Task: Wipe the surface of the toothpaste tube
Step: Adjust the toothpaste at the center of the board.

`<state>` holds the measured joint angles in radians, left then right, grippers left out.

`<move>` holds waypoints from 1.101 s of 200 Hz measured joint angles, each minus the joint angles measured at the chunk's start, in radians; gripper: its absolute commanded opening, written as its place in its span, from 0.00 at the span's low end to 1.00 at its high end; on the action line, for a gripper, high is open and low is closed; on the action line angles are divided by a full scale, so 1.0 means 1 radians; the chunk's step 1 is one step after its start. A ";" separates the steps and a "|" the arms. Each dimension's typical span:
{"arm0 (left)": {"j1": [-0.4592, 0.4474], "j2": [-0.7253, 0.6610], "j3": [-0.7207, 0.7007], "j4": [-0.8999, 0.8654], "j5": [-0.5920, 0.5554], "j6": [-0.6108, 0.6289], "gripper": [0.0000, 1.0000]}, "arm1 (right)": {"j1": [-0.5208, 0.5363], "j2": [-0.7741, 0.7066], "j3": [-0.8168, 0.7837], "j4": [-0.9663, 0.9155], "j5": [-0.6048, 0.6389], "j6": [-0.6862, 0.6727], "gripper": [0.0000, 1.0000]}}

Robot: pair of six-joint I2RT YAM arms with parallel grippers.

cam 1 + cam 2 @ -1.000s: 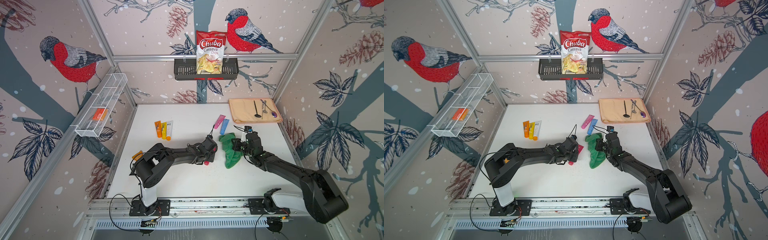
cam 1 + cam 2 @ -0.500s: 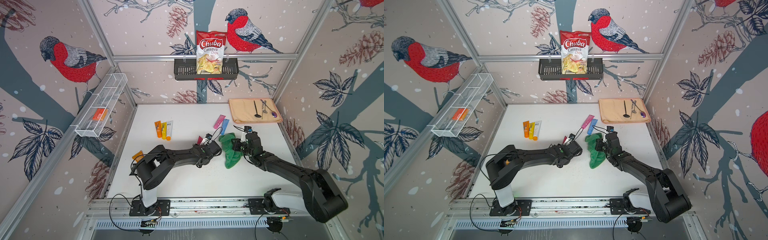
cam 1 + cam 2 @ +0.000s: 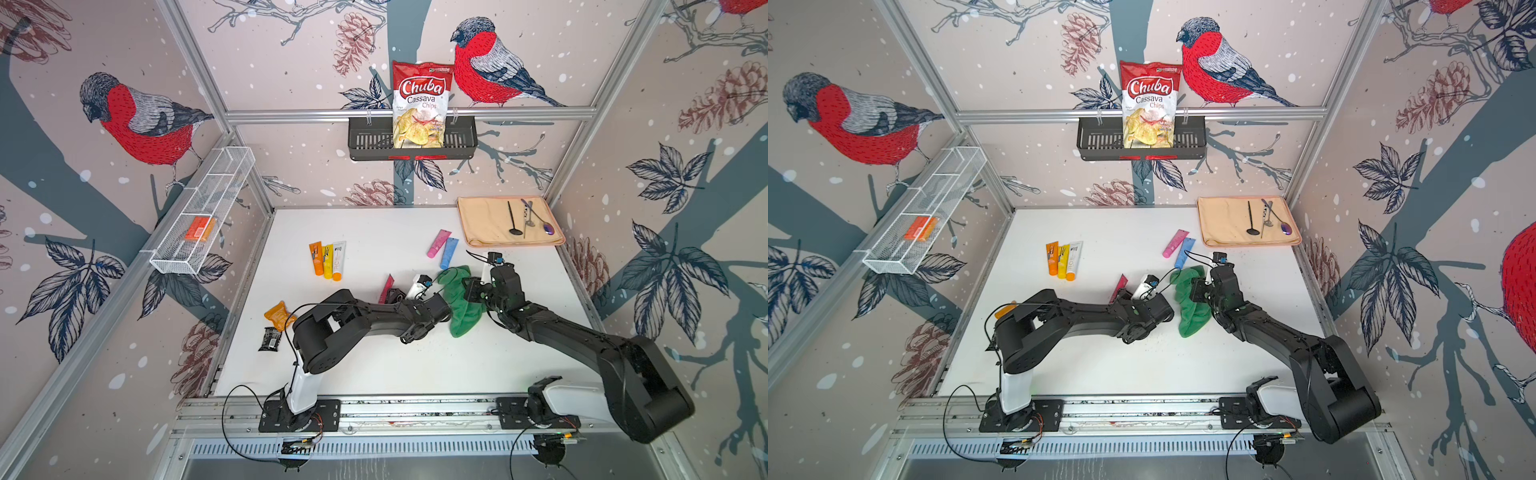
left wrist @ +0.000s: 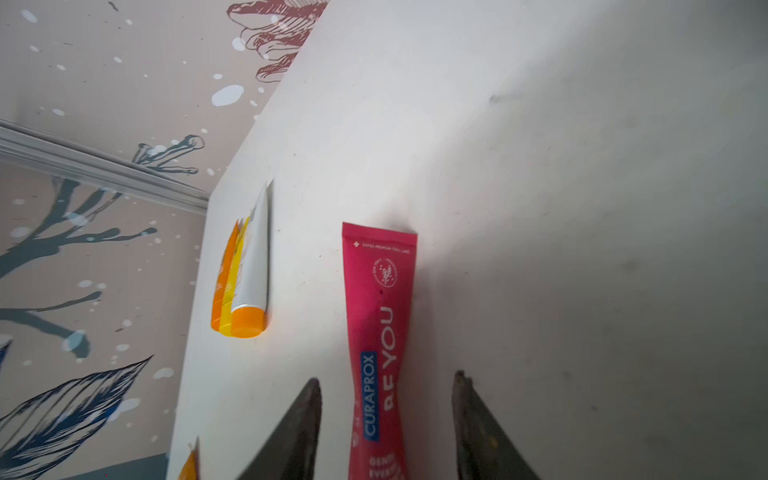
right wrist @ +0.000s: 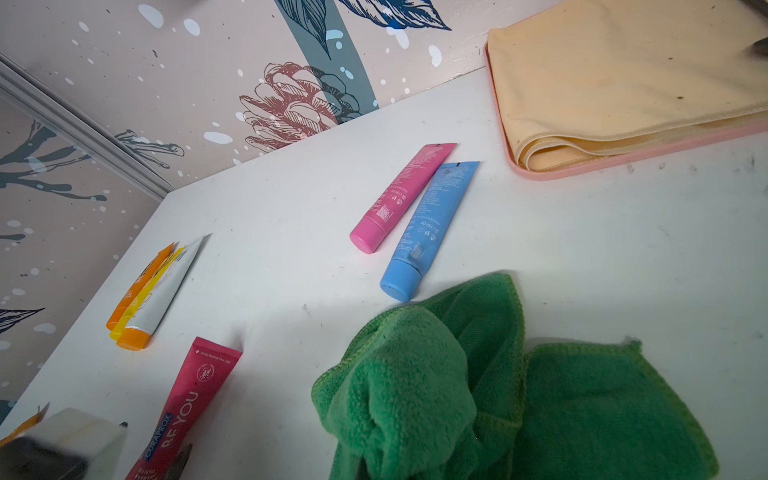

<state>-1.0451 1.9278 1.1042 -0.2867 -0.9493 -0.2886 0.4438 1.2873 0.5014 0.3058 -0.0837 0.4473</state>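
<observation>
The toothpaste tube (image 4: pixel 378 332), red with "CURAPROX BE YOU" print, lies flat on the white table; it also shows in both top views (image 3: pixel 387 286) (image 3: pixel 1119 287) and in the right wrist view (image 5: pixel 187 403). My left gripper (image 4: pixel 387 377) is open. Its fingers (image 4: pixel 307 415) straddle the tube's cap end with a gap on each side. To the right, my right gripper (image 3: pixel 469 289) is shut on a green cloth (image 3: pixel 461 311) (image 5: pixel 415 395). The cloth drapes down onto the table and hides the right gripper's fingertips. The cloth is apart from the tube.
Orange, yellow and white tubes (image 3: pixel 328 259) lie together at the back left. A pink tube (image 3: pixel 438 243) and a blue tube (image 3: pixel 449 252) lie behind the cloth. A beige towel on a pink tray (image 3: pixel 486 224) carries utensils. Orange (image 3: pixel 279 314) and black (image 3: pixel 270 338) packets lie near the left wall.
My left gripper carried the tube away from the green cloth toward the back left, laid it on the table and opened. The right arm and cloth stayed put.
</observation>
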 measured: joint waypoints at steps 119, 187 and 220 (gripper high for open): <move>0.399 -0.740 -0.539 0.248 0.842 -0.177 0.59 | 0.000 0.010 0.005 0.001 -0.011 0.000 0.00; 0.546 -0.651 -0.640 0.449 1.117 -0.236 0.60 | 0.000 0.019 0.010 0.001 -0.019 0.000 0.00; 0.588 -0.543 -0.615 0.499 1.193 -0.231 0.59 | 0.000 0.023 0.011 0.001 -0.022 0.000 0.00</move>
<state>-0.4568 1.3849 0.4896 0.2123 0.2436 -0.5194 0.4438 1.3098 0.5121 0.3069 -0.1055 0.4473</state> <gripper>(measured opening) 0.594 0.083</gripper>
